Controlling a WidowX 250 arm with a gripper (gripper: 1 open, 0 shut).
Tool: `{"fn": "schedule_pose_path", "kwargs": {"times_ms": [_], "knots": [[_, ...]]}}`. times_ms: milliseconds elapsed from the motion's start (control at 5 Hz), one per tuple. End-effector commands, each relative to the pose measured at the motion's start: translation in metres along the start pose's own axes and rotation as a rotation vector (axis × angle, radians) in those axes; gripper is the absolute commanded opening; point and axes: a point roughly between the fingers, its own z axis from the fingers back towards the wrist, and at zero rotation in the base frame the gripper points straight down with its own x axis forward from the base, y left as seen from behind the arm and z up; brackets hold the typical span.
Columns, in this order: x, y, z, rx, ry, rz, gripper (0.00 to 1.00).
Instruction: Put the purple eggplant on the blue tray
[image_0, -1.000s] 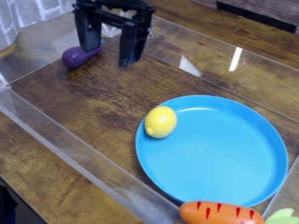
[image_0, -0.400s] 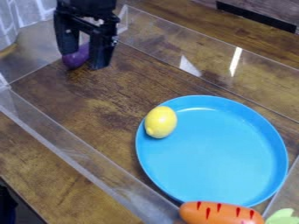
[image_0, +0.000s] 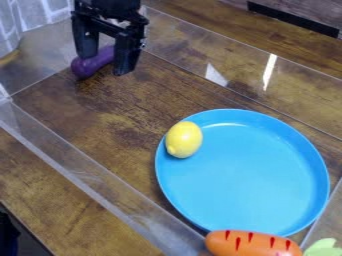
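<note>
Black hand (image_0: 108, 62) wide open, fingers at purple eggplant (image_0: 92, 64); contact unclear, nothing visibly gripped.

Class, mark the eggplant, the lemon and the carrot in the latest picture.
Eggplant (image_0: 90, 67): camera view, exposed lower end.
Lemon (image_0: 183, 139): camera view, middle of its body.
Carrot (image_0: 246, 243): camera view, orange body.
</note>
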Motion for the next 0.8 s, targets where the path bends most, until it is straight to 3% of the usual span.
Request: {"fn": "schedule_pose_path", "kwargs": {"times_ms": [0,200,600], "knots": [[0.009,0.005,0.005,0.013,-0.058,0.007,1.00],[0.013,0.007,-0.006,0.018,-0.064,-0.012,1.00],[0.022,0.030,-0.009,0.038,-0.074,-0.117,1.00]]}}
